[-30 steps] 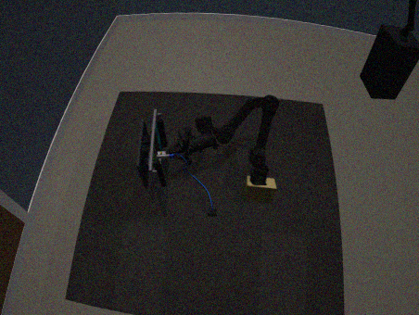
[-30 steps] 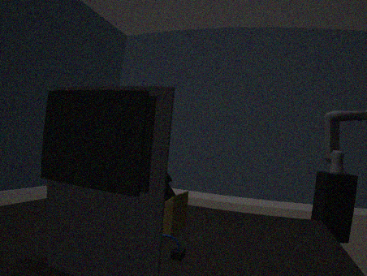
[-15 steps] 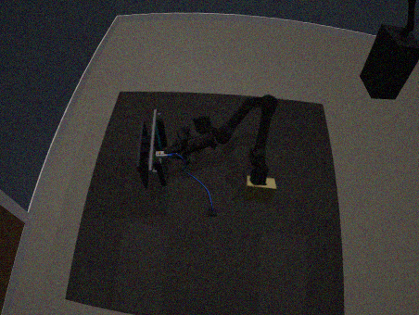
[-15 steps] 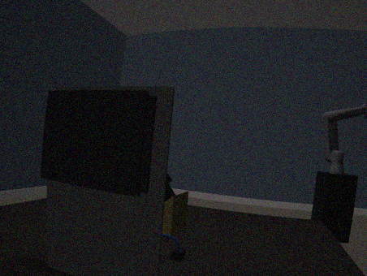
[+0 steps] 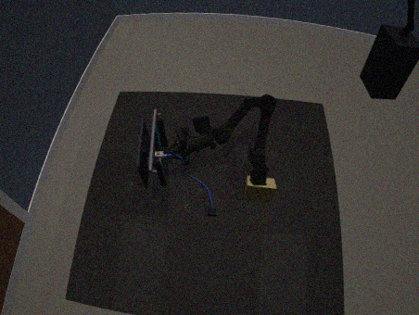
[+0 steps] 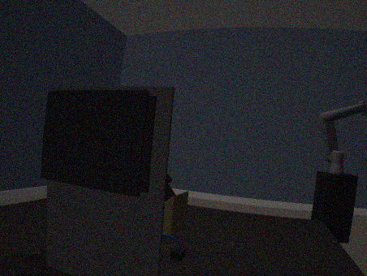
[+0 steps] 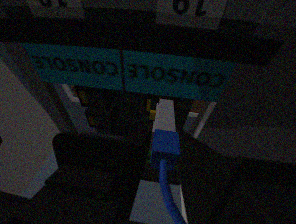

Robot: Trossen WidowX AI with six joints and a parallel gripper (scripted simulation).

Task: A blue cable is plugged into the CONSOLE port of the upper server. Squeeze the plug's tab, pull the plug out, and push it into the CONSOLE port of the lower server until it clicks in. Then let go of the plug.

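The blue plug [image 7: 166,144] with its pale tab [image 7: 164,115] is between the dark fingers of my gripper [image 7: 162,129] [image 5: 171,151], which is shut on it. The plug's front points at the dark opening beside the teal CONSOLE labels [image 7: 175,74] in the wrist view; how deep it sits, and whether this is the upper or lower server, I cannot tell. The blue cable [image 5: 204,184] [image 7: 168,196] runs back from the plug. It curves to a small dark holder [image 5: 211,213] on the mat. The servers' upright panel [image 5: 152,139] [image 6: 162,142] stands in front of the gripper.
A black box [image 6: 97,138] projects from the back of the panel. The arm stands on a yellow block [image 5: 264,183] [image 6: 179,211] on the dark mat [image 5: 199,259]. A black box-like stand [image 5: 388,65] [image 6: 334,204] with a pole is at the far right.
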